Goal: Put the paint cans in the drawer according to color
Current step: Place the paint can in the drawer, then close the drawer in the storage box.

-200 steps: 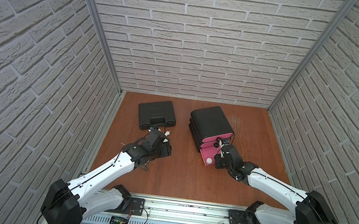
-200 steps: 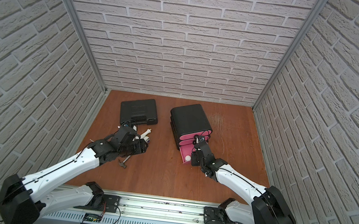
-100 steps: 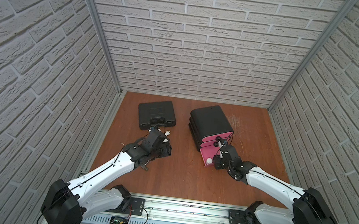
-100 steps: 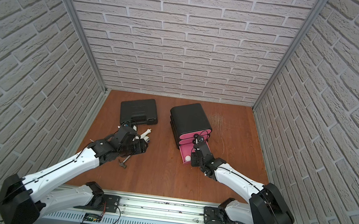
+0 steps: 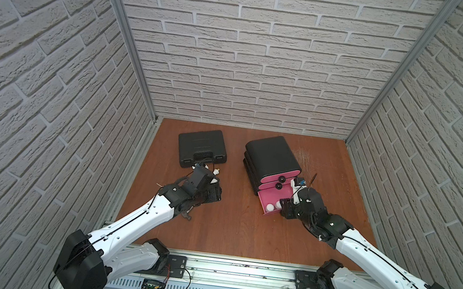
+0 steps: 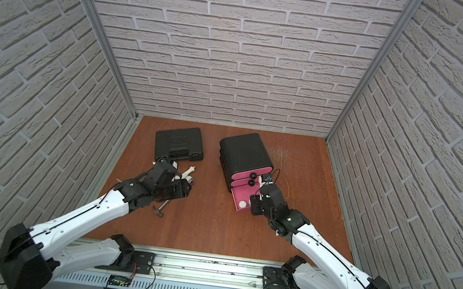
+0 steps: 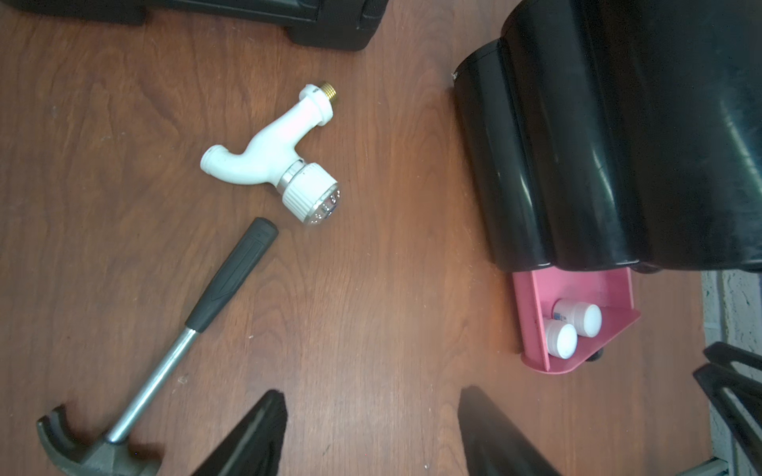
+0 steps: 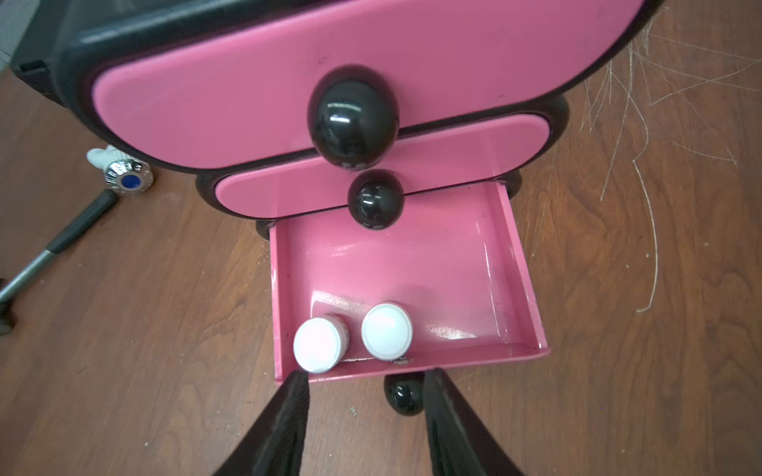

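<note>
In both top views the bench [image 5: 229, 231] carries a flat black tool case [image 5: 201, 147] toward its far left corner. The black chest [image 5: 270, 158] stands beside it near the far edge. The chest's bottom drawer [image 5: 265, 198] is pulled out toward the near edge, and two white-topped paint cans [image 5: 269, 207] sit in its front left corner. The right gripper [image 5: 285, 212] is right at the drawer's front lip, just beside the cans. The left gripper [image 6: 182, 190] hangs over a white tap [image 6: 188, 173] and a hammer [image 6: 159, 211], well apart from the chest.

Over to the left wrist. The tap [image 7: 272, 158] and the hammer [image 7: 231, 276] lie close together on the wood without touching, and the tool case [image 7: 330, 24] is beyond them. The left gripper [image 7: 371, 395] has its jaws wide with only bare bench between them. The drawer [image 7: 536, 313] and its paint cans [image 7: 577, 317] are off to one side, apart from the fingers.

Now the right wrist. The two upper drawers are closed, and their upper knobs [image 8: 352, 123] overhang the back of the open drawer [image 8: 412, 263]. The paint cans [image 8: 317, 344] stand side by side against its front wall. The right gripper [image 8: 366, 374] is partly spread, straddling the drawer's knob [image 8: 404, 397]. One finger is hard by the knob, though whether it touches I cannot tell, and there is a clear gap on the other side. The cans lie just past the fingertips.
</note>
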Tool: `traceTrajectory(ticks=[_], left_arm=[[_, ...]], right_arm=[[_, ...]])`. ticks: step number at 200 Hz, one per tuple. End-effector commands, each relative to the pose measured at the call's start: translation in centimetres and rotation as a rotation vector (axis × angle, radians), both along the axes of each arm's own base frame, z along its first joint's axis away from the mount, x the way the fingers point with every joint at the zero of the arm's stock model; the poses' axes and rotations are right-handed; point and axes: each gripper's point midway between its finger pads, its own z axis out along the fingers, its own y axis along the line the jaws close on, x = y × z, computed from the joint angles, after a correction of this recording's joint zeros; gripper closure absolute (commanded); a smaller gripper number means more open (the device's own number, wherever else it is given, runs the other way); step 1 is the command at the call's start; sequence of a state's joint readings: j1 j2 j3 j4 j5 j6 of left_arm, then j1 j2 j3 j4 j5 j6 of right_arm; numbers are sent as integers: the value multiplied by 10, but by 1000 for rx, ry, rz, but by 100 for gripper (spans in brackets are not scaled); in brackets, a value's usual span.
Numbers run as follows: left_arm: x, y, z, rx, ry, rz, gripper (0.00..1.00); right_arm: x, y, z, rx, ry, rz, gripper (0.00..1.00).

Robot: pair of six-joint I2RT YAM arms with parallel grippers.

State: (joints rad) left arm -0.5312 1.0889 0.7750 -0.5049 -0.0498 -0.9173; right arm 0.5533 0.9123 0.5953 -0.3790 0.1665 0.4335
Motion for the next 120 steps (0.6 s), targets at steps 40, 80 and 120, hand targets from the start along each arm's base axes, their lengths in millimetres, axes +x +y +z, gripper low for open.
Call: traceTrajectory(ticks=[40, 80, 120], left_arm=[[44, -29, 40, 54, -94, -148, 28], [73, -48, 65, 65, -141, -198, 29], [107, -78, 99, 48, -199, -261, 32]], right_arm=[[-45, -49, -42, -68, 231, -258, 52], [-36, -48, -50, -8, 256, -386, 54], [-24, -49, -67, 107, 278, -514, 56]])
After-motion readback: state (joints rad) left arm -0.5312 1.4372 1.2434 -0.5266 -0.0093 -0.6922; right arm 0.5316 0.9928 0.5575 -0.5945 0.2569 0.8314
